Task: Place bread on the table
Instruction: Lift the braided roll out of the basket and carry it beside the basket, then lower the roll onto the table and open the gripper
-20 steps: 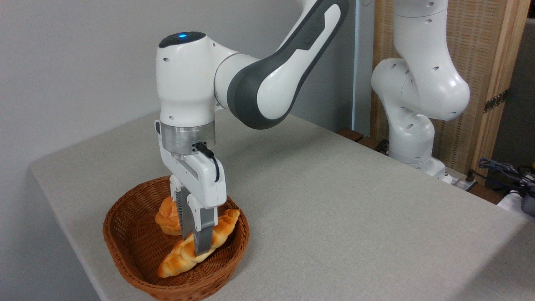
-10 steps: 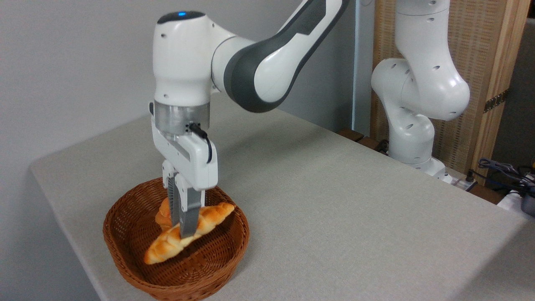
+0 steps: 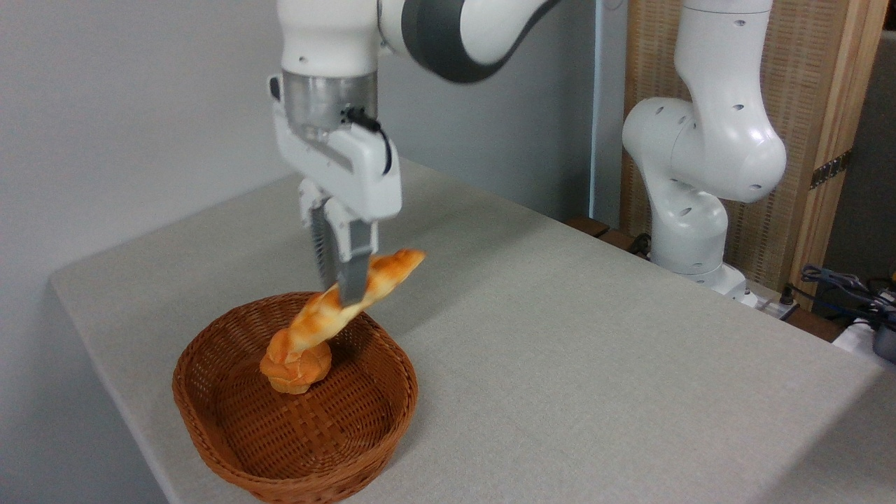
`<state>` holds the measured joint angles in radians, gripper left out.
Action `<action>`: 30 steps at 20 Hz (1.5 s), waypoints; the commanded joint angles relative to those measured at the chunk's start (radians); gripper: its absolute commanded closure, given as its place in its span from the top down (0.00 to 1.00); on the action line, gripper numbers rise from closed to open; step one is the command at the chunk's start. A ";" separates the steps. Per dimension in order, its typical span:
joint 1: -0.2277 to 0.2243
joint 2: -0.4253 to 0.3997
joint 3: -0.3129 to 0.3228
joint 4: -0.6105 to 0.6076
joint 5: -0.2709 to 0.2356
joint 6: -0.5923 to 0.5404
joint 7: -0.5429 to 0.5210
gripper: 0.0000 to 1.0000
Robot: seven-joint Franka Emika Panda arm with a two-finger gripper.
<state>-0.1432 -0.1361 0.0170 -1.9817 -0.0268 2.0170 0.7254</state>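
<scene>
- Nearest the camera as I look in, a brown wicker basket (image 3: 294, 448) sits at the front left of the tabletop (image 3: 595, 364), close to its front edge.
- Inside the basket, towards its back, rests a small round knotted bun (image 3: 295, 367), which is no part of my task.
- Just above and behind the bun, the bread (image 3: 350, 302) hangs in the air, a long braided golden loaf clear of the basket floor. Its lower tip shows in front of the bun; I cannot tell whether the two touch.
- My pincer (image 3: 341, 283) points straight down and is clamped across the loaf about midway, one finger on each side.
- The loaf's long axis is tilted: the left end dips towards the basket, the right end rises and points to the open tabletop on the right.
- As I judge it, the coming move turns on carrying the loaf rightwards past the basket rim, which lies below the low end and is the one thing to clear.
- The cloth-like surface to the right of the basket is bare and wide.
- Farther back on the right stands the arm's white base (image 3: 693, 210), well apart.
- Behind it are a woven screen (image 3: 805, 105) and some cables (image 3: 840, 287).
</scene>
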 commanded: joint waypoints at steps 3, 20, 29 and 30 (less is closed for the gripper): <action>-0.093 -0.129 0.011 -0.072 -0.012 -0.195 -0.017 0.34; -0.193 -0.197 0.012 -0.301 -0.039 -0.104 -0.017 0.93; -0.194 -0.186 0.012 -0.299 -0.039 -0.100 -0.006 1.00; -0.194 -0.185 0.012 -0.299 -0.039 -0.100 -0.006 1.00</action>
<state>-0.3243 -0.3165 0.0176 -2.2716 -0.0532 1.9019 0.7230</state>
